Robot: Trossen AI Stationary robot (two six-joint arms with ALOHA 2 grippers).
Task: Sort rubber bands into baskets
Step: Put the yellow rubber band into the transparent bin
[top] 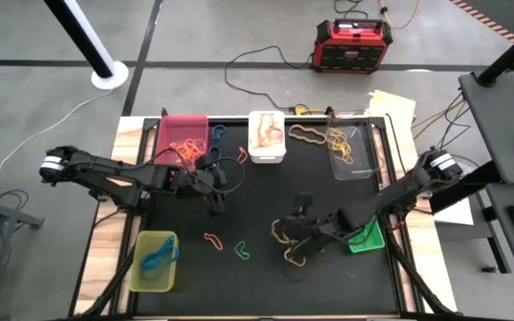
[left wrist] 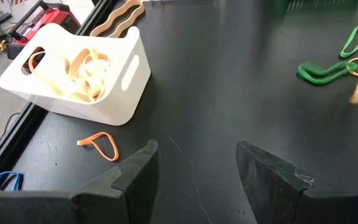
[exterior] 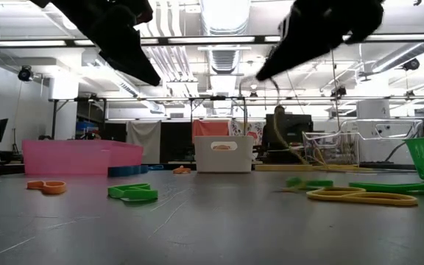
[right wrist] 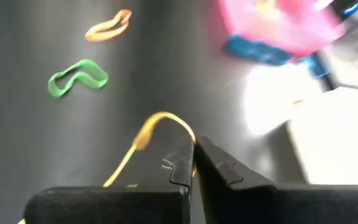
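Two loose rubber bands lie beside yellow-green basket.

You get the counter straight from above; your low camera looks level across it. Both show the white basket, centre frame.

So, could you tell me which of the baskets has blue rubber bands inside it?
The yellow-green basket at the table's front left corner holds the blue bands; the pink, white and clear ones hold orange, tan or yellow bands.
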